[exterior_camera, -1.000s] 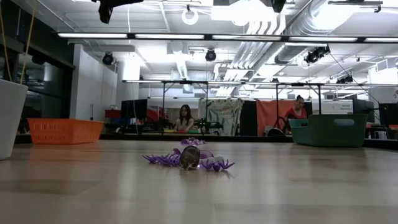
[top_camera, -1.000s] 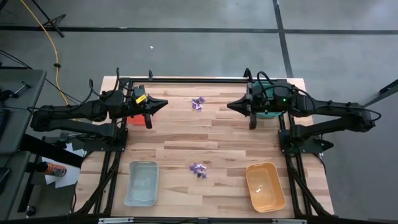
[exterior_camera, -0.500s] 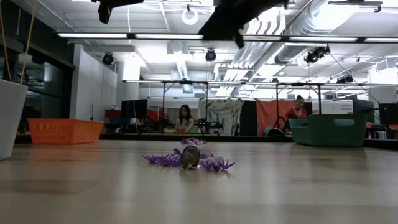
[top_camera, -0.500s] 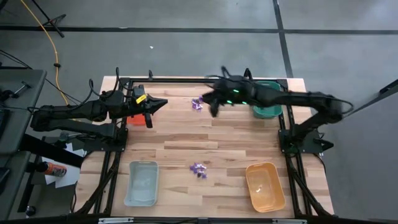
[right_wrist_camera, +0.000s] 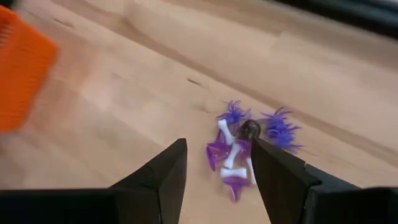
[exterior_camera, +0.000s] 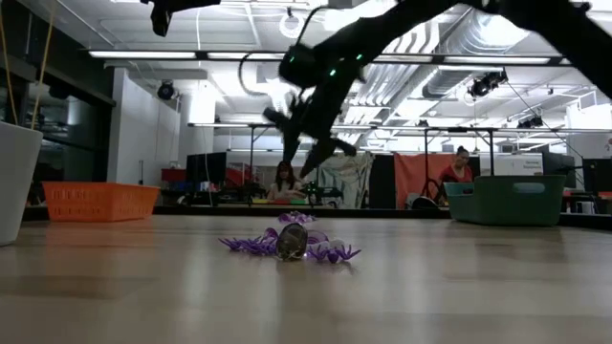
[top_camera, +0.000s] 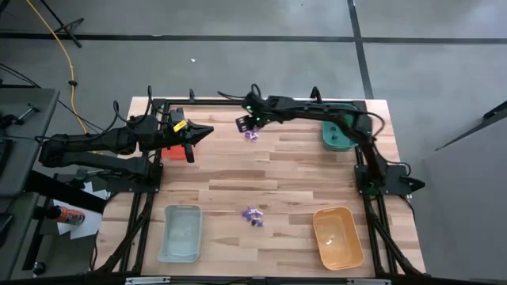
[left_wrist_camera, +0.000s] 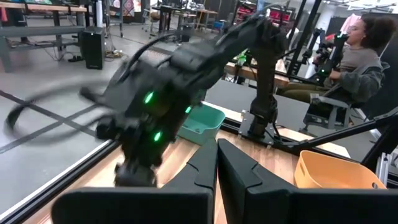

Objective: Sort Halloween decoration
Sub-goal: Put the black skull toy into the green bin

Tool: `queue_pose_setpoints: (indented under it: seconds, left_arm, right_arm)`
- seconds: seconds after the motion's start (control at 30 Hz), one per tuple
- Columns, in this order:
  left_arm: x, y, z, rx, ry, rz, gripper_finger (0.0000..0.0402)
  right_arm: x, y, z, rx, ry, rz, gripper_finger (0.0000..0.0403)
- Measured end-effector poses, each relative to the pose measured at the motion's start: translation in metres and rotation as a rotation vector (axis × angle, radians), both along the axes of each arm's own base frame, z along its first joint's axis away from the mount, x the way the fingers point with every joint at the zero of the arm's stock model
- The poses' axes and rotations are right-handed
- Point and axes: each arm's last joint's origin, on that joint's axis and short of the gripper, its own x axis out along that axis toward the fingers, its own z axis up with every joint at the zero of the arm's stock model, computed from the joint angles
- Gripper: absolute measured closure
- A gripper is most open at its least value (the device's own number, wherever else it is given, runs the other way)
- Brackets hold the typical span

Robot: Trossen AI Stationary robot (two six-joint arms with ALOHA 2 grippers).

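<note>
Behind your tabletop [top_camera: 261,178] the workshop runs deep, with benches, ceiling pipes and two seated people in the low view.

Your right gripper [top_camera: 245,122] reaches across the far edge of the tabletop and hangs over the far cluster of Halloween decoration [top_camera: 252,135]. Its jaws stand partly open and hold nothing; in the right wrist view the two dark fingers [right_wrist_camera: 163,177] frame that cluster [right_wrist_camera: 245,149], a knot of purple pieces with a few whitish ones and one dark round piece. In the low view this gripper [exterior_camera: 304,119] is well above the wood, not touching anything.

Your left gripper [top_camera: 195,136] waits over the red tray [top_camera: 172,152] at the far left, jaws closed flat together on nothing, as the left wrist view shows [left_wrist_camera: 216,168].

A second cluster [top_camera: 253,214] lies near the front edge, between the pale blue tray [top_camera: 181,233] and the orange tray [top_camera: 337,237]; it is the one close to the low camera [exterior_camera: 292,245]. You have the green tray [top_camera: 339,138] at the far right, under the right arm.
</note>
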Motion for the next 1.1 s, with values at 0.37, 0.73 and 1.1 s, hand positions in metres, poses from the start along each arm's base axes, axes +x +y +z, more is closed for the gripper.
queue_pose_setpoints:
  seconds: [0.37, 0.73, 1.1]
  left_arm:
    - [0.000, 0.000, 0.000, 0.000, 0.000, 0.000, 0.0401]
    - [0.000, 0.000, 0.000, -0.024, -0.008, 0.003, 0.0401]
    - [0.000, 0.000, 0.000, -0.024, -0.007, 0.004, 0.0401]
  right_arm:
    - [0.030, -0.016, -0.038, -0.041, 0.248, -0.042, 0.0229]
    - [0.030, -0.024, -0.042, -0.012, 0.242, -0.112, 0.0229]
    - [0.031, -0.023, -0.048, 0.034, 0.229, -0.143, 0.0231]
